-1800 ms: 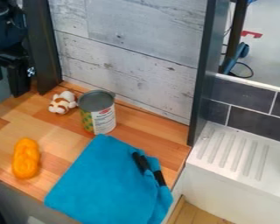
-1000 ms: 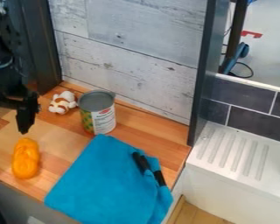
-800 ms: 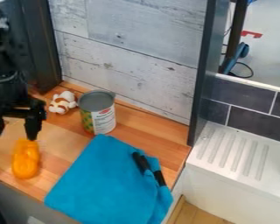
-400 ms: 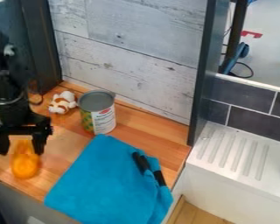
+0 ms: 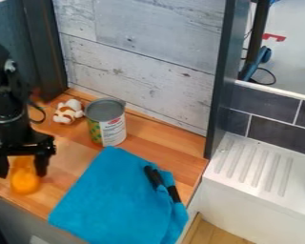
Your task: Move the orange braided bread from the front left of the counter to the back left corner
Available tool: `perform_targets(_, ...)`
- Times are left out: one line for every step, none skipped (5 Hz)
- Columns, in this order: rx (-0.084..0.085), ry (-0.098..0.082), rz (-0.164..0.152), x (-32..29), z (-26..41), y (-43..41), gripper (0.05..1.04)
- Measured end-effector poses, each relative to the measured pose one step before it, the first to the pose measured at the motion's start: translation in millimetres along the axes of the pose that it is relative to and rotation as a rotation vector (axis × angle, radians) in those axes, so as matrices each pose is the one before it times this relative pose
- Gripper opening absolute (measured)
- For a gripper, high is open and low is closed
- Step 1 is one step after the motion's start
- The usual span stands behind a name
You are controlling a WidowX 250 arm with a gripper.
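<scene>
Orange braided loaf shape (image 5: pixel 25 184): lower left of frame, flat on the wooden counter (image 5: pixel 76 148). Black gripper (image 5: pixel 21 175) over its upper part; claw open, one finger on each side of the loaf; contact cannot be told from where I stand. Up and to the right, toward the wall (image 5: pixel 136 57): brown-and-white plush toy (image 5: pixel 68 112), just beside an upright tin can (image 5: pixel 106 123) with a grey top. Bottom centre: blue cloth (image 5: pixel 107 200), black object (image 5: pixel 154 177) at its right part, partly covered by a fold. Right: white ridged drainboard (image 5: pixel 244 183).
</scene>
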State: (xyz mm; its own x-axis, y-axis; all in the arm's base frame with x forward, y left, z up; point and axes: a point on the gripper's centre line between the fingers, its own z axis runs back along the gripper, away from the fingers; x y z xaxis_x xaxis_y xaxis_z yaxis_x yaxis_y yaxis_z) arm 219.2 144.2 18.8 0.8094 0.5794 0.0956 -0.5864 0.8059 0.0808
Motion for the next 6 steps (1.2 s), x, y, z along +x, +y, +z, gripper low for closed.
perform_targets(-0.0293,0.0099,0.036,-0.95,-11.26,-1.9,0.941)
perform_targets(-0.0061,0.0122,0.0048,-1.53,-0.16,-0.65,0.825)
perform_targets(0.0114,0.0088,-0.0059,-0.67,9.89,1.45,0.824)
perform_targets(0.0245,-0.0497,-0.0578,11.4,37.74,-2.22,0.824)
perform_targets(0.0221,0.02,-0.1066,17.18,28.99,3.82,0.824)
perform_targets(-0.0226,-0.0313,-0.1409,21.99,4.28,25.17,0.824)
